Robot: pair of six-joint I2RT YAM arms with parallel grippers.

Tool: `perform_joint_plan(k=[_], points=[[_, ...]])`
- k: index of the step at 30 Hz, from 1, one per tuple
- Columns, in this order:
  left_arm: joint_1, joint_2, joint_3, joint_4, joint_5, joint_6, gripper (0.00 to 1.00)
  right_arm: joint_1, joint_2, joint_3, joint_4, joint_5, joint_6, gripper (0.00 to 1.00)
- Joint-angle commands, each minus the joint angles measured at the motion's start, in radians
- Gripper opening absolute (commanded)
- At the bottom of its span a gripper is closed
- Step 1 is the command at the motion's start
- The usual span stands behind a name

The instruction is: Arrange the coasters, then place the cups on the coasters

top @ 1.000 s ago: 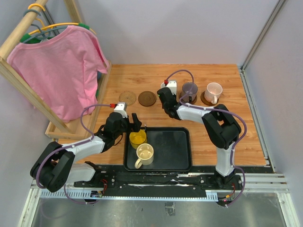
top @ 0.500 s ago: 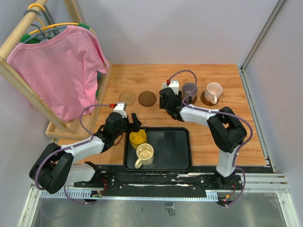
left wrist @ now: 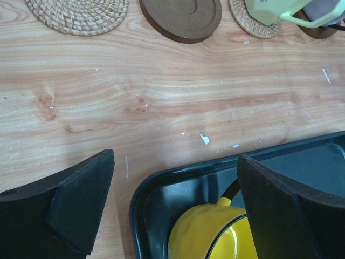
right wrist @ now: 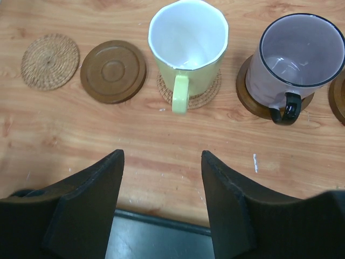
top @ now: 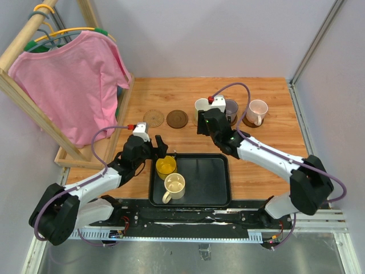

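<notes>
The yellow cup (left wrist: 215, 232) lies in the far left corner of the black tray (left wrist: 141, 200), with the cream cup (top: 174, 185) nearer me. My left gripper (left wrist: 175, 162) hovers open over the yellow cup, touching nothing. The whitish-green cup (right wrist: 188, 43) stands on a tan coaster (right wrist: 207, 94). Right of it, the greyish-purple cup (right wrist: 299, 54) stands on a dark coaster (right wrist: 250, 97). The pale pink cup (top: 258, 111) stands on a dark coaster too. A tan coaster (right wrist: 49, 61) and a dark brown coaster (right wrist: 113, 71) lie bare. My right gripper (right wrist: 161, 154) is open and empty, on the near side of the whitish-green cup.
A wooden rack with a pink shirt (top: 71, 85) stands along the left side of the table. Grey walls close the back and right. The tray's far rim (right wrist: 156, 226) sits just below my right fingers.
My right gripper has opened, left the whitish-green cup on its coaster and drawn back toward the tray. The left arm has shifted only slightly.
</notes>
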Motion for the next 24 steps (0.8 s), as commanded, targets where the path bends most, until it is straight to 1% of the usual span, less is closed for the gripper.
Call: perform_joint_plan(k=[1, 3, 7, 9, 12, 15, 17, 21, 24], points=[[-0.009, -0.031, 0.024, -0.025, 0.002, 0.010, 1.00, 0.006, -0.075, -0.044, -0.109, -0.169, -0.087, 0.58], [-0.009, -0.033, 0.025, -0.033, 0.025, 0.009, 1.00, 0.007, -0.105, -0.064, -0.130, -0.226, -0.099, 0.56], [-0.009, -0.033, 0.029, -0.044, 0.059, 0.001, 1.00, 0.007, -0.132, -0.110, -0.126, -0.280, -0.134, 0.54], [-0.011, -0.040, 0.024, -0.056, 0.060, -0.011, 1.00, 0.006, -0.126, -0.114, -0.109, -0.353, -0.180, 0.52], [-0.011, -0.087, 0.002, -0.076, 0.043, -0.037, 1.00, 0.007, -0.089, -0.074, -0.116, -0.459, -0.229, 0.45], [-0.012, -0.154, -0.015, -0.116, 0.014, -0.063, 1.00, 0.007, -0.034, -0.006, -0.143, -0.568, -0.288, 0.43], [-0.013, -0.200, -0.018, -0.162, -0.004, -0.075, 0.99, 0.007, 0.008, 0.044, -0.179, -0.648, -0.343, 0.43], [-0.014, -0.268, -0.010, -0.287, -0.035, -0.118, 0.89, 0.006, 0.086, 0.123, -0.230, -0.748, -0.416, 0.49], [-0.015, -0.309, -0.018, -0.336, -0.028, -0.151, 0.85, 0.006, 0.147, 0.185, -0.262, -0.829, -0.449, 0.49]])
